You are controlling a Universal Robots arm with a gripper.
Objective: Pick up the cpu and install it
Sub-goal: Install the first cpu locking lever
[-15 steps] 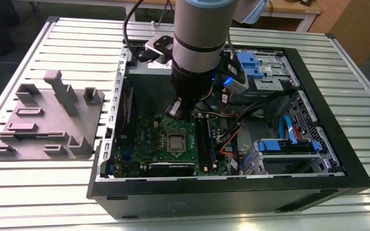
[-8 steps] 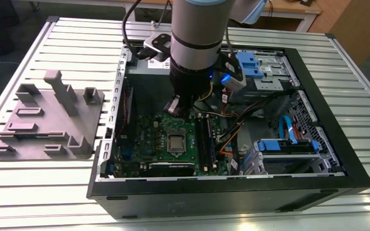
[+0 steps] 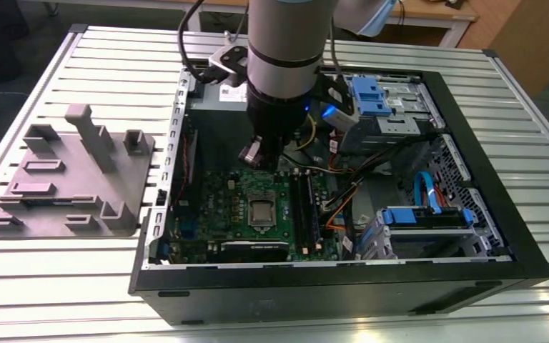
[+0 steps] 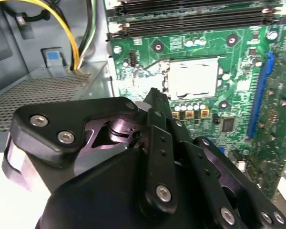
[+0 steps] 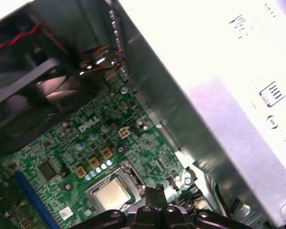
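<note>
cpu (image 4: 193,78) pale satin metal; motherboard (image 4: 238,57) glossy green

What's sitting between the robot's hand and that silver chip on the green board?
Only the socket's metal frame edge and a strip of green board with small silver capacitors and gold-coloured square parts, seen in the second wrist view between the hand and the cpu.

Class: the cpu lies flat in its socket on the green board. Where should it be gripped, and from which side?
Probably by two opposite thin edges, coming straight down from above: the cpu lies flat and low in the socket, broad top face up, memory sticks standing along one side.
</note>
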